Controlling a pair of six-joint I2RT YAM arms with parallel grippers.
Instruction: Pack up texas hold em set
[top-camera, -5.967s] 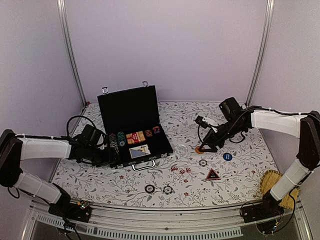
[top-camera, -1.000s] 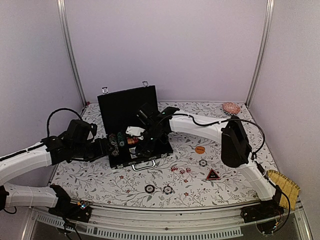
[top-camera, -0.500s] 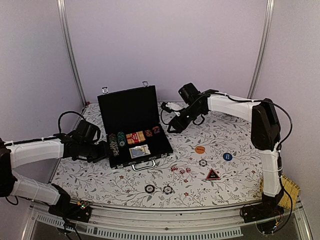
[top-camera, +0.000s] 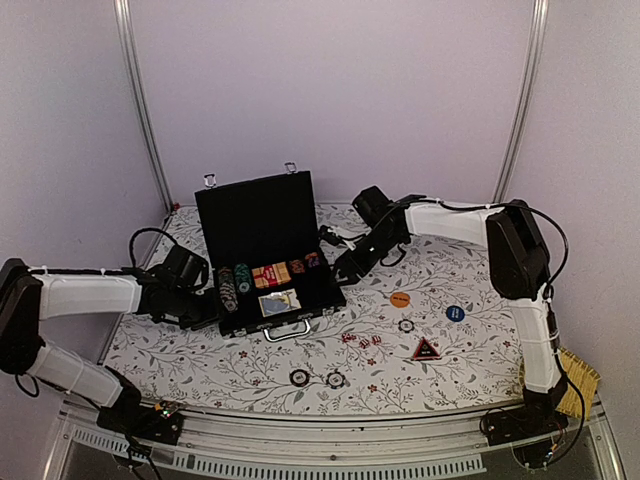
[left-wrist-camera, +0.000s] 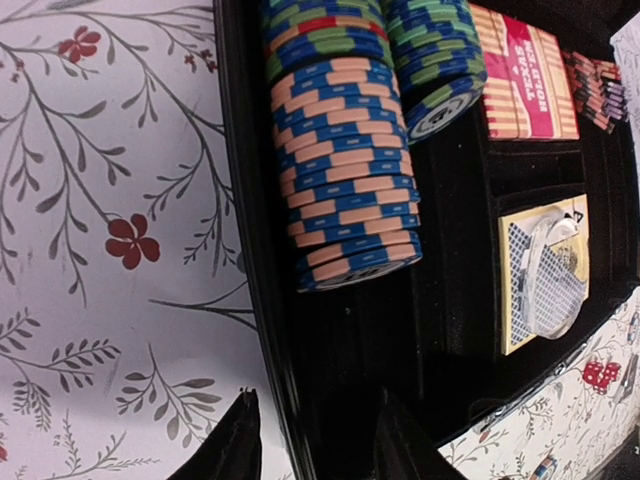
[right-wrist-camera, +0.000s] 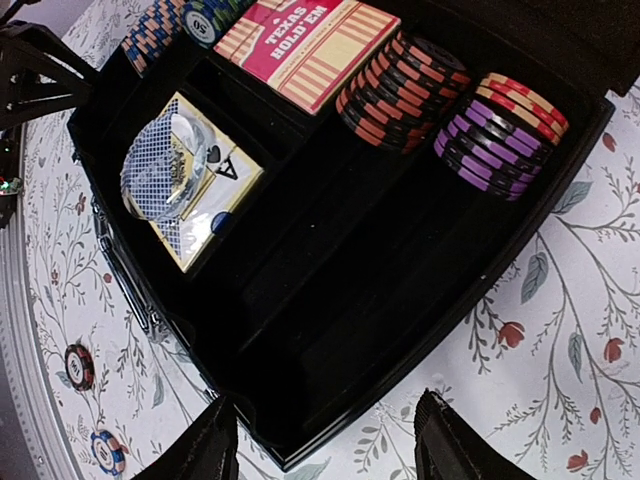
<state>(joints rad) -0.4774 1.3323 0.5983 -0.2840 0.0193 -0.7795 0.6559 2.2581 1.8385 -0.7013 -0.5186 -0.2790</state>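
The black briefcase (top-camera: 262, 215) stands open, its tray (top-camera: 325, 296) holding chip stacks (left-wrist-camera: 345, 190), a red card box (right-wrist-camera: 305, 40) and a card deck (right-wrist-camera: 190, 180). My left gripper (top-camera: 208, 305) is open at the tray's left side; in the left wrist view the left gripper (left-wrist-camera: 316, 398) straddles the case wall (left-wrist-camera: 262, 300). My right gripper (top-camera: 345, 268) is open at the tray's right side; in the right wrist view the right gripper (right-wrist-camera: 328, 400) spans the case corner (right-wrist-camera: 290, 455). On the cloth lie an orange disc (top-camera: 400, 298), a blue disc (top-camera: 455, 313), a black-red triangle (top-camera: 425, 349), red dice (top-camera: 363, 341) and loose chips (top-camera: 299, 377).
A woven yellow straw item (top-camera: 570, 370) lies at the near right edge beside the right arm's base. The raised lid stands behind the tray. Metal frame posts (top-camera: 140, 110) rise at the back corners.
The right gripper has come out from over the tray, swung to the back right, then settled at the tray's right side. The left gripper has edged up to the left wall.
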